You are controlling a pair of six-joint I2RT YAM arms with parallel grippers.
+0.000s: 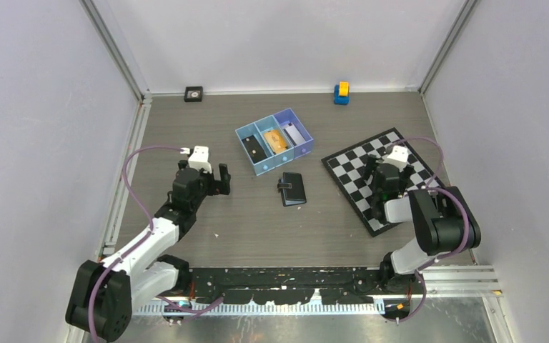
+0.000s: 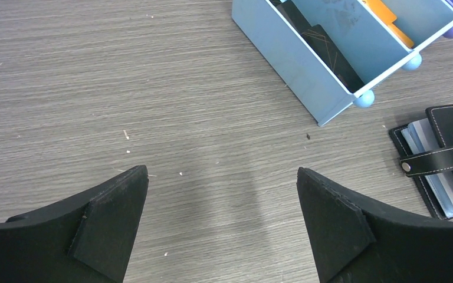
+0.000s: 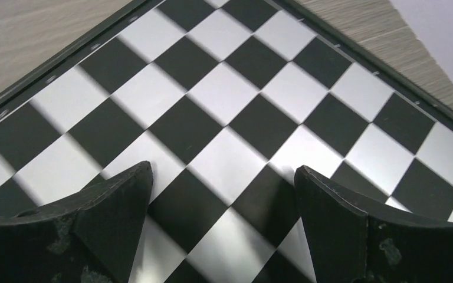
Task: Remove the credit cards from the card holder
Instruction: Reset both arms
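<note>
Here, left fingers (image 2: 109,227) wide, empty, right fingers (image 3: 109,218) wide, seemingly empty

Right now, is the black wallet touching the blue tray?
Apart. The top view shows bare table between the wallet and the tray; the left wrist view shows that gap too.

Cropped at right edge of left wrist view: card holder (image 2: 442,159). At top edge: blue tray (image 2: 289,53), credit cards (image 2: 383,10) partly hidden.

open tabletop (image 1: 250,211) btwn left end effector (image 2: 222,177) & card holder (image 1: 292,189), blue tray (image 1: 266,168) just behind it
</note>
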